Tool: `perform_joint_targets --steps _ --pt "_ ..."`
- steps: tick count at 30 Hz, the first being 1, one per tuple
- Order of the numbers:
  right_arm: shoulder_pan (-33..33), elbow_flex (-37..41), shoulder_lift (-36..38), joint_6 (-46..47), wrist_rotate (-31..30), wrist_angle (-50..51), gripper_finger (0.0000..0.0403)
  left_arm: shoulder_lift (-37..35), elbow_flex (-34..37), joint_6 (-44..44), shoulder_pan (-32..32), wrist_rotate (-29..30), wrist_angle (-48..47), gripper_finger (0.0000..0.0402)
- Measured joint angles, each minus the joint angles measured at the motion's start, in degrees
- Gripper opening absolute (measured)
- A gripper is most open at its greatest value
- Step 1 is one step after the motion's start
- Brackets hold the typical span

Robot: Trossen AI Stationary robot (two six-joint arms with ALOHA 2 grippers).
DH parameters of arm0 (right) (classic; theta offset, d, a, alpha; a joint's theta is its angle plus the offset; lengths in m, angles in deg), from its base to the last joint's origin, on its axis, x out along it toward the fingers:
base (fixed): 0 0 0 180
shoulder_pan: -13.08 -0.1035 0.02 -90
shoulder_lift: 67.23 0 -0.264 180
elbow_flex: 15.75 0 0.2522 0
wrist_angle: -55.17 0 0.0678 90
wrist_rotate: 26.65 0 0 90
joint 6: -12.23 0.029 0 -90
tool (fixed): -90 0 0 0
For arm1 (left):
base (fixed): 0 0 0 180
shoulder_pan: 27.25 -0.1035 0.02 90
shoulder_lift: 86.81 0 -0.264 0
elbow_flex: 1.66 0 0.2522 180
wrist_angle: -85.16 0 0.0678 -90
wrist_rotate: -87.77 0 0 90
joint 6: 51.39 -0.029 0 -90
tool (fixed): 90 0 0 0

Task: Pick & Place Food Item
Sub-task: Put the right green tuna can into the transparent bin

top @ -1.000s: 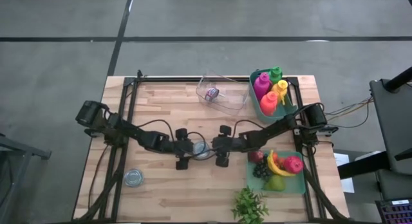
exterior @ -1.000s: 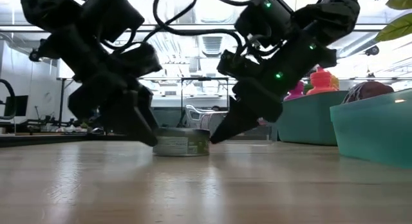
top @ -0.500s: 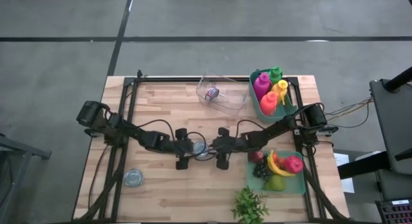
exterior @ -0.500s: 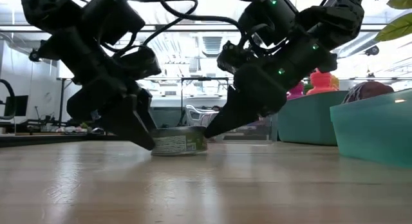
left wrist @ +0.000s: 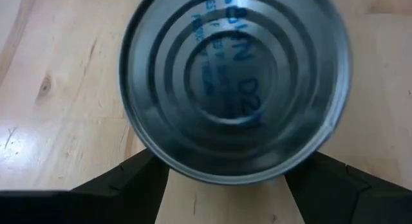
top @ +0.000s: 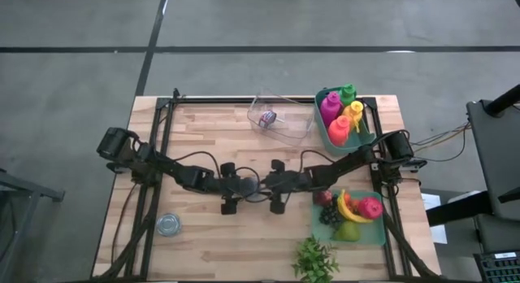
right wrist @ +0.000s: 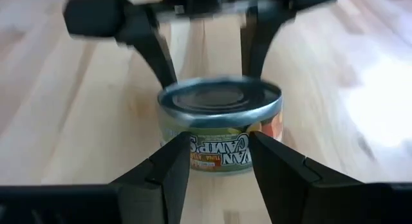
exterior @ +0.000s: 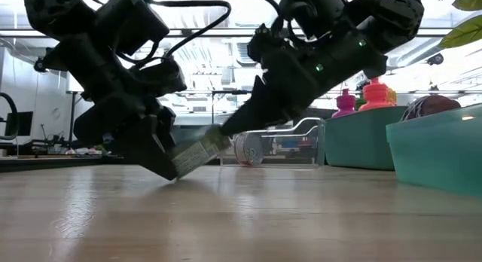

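On the wooden tabletop [top: 203, 234], the tuna can [exterior: 194, 155] tilts, lid facing up toward the left end effector, pinched between both end effectors; left end effector [exterior: 162, 160] grips it too.

Even overhead light is falling on the table [top: 203, 250], casting only faint shadows. In the low view bright windows [exterior: 226, 59] are backlighting the arms into silhouettes — the foreground wood is blurring. Glare is whitening the board in the right wrist view, and the can [left wrist: 235, 82] is filling the left wrist view, slightly soft.
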Motion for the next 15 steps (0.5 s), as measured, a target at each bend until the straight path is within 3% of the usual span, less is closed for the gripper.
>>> perform_joint_targets --steps 8,15 --pt "0.0 -0.2 0.0 -1.6 0.2 -3.9 0.0157 0.0 0.0 0.4 0.0 -0.4 0.1 0.0289" --pt "0.0 -1.4 0.0 -1.6 0.8 -3.8 0.0157 0.0 0.0 8.1 0.0 -5.3 0.4 0.0289"
